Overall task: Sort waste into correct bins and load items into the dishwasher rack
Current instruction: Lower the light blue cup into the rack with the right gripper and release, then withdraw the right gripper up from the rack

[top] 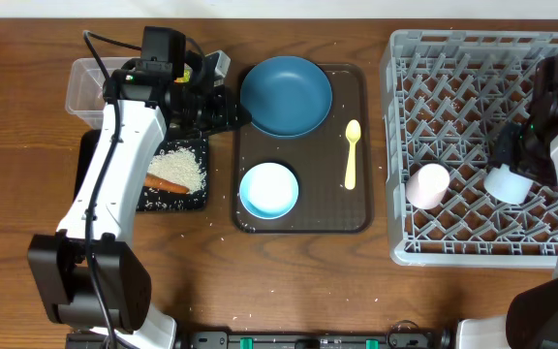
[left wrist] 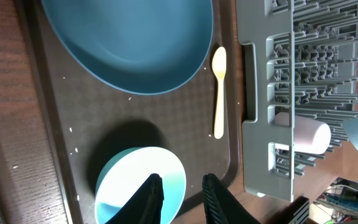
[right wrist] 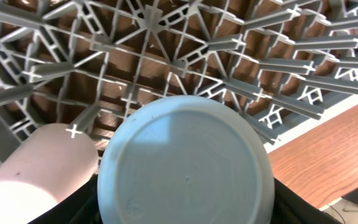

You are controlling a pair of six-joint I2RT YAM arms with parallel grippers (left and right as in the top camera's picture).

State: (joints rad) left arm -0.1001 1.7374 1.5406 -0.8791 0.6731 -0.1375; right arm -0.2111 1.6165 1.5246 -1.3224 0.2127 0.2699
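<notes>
Your right gripper (top: 508, 167) is pinching the small light blue cup (right wrist: 185, 165), the cup's flat base facing the wrist camera, over the near right part of the large square grey plastic dishwasher rack (top: 405, 58). The pale pink cup (top: 427, 185) stands upside down in the rack just left of it. Your left gripper (left wrist: 180, 194) has its fingers spread with nothing between them, at the left edge of the dark blue round plate (top: 286, 95) on the dark brown serving tray (top: 327, 208). The light blue bowl (top: 268, 189) sits on the near side of the plate, and the pale yellow plastic spoon (top: 352, 153) lies to their right. Left of that tray, the shallow black rectangular tray (top: 200, 201) holds loose white rice grains (top: 182, 165) and the small orange carrot-like stick (top: 166, 182). The clear rectangular plastic tub (top: 90, 92) stands on its far side.
</notes>
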